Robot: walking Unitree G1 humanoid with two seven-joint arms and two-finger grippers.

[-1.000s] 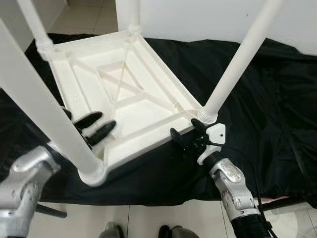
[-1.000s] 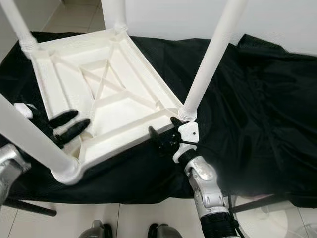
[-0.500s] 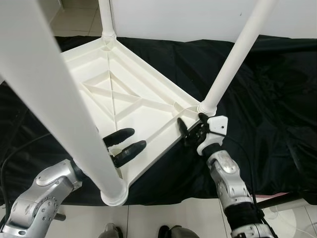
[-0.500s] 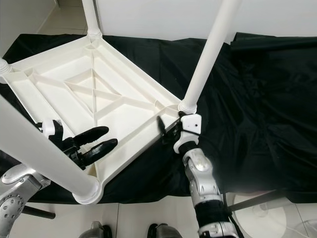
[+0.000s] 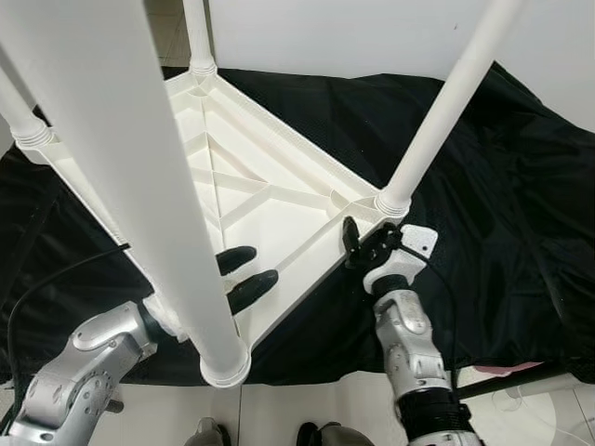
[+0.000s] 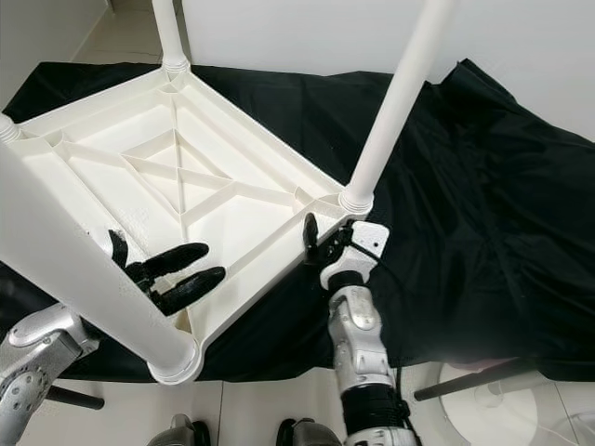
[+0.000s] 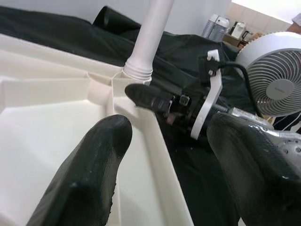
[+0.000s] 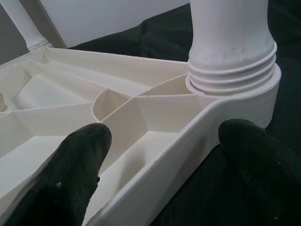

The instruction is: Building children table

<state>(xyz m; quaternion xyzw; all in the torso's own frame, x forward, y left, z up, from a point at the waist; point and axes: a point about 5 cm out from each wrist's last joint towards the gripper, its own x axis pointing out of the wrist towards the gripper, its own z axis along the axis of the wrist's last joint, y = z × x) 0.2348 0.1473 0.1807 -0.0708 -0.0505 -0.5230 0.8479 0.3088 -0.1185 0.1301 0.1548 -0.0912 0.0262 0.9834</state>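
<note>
A white plastic children's table (image 5: 270, 195) lies upside down on a black cloth, with its legs pointing up. The near-left leg (image 5: 139, 186) rises right in front of the camera. My left gripper (image 5: 260, 265) hovers open over the ribbed underside beside that leg, with nothing between its fingers (image 7: 94, 169). My right gripper (image 6: 325, 243) is open at the near-right corner, just below the near-right leg (image 5: 437, 121). Its fingers (image 8: 70, 174) stand one on each side of the table's rim (image 8: 178, 150), close to the leg's threaded base (image 8: 230, 42).
The black cloth (image 5: 502, 214) spreads wide to the right and behind the table. A white wall stands at the back. Tiled floor and a white fan base (image 6: 483, 409) lie at the near edge. The fan (image 7: 277, 75) appears beyond my right arm.
The table has turned and shifted on the cloth and its near-left corner has come nearer, its leg looming larger. My left gripper stays over the underside; my right stays at the near-right corner.
</note>
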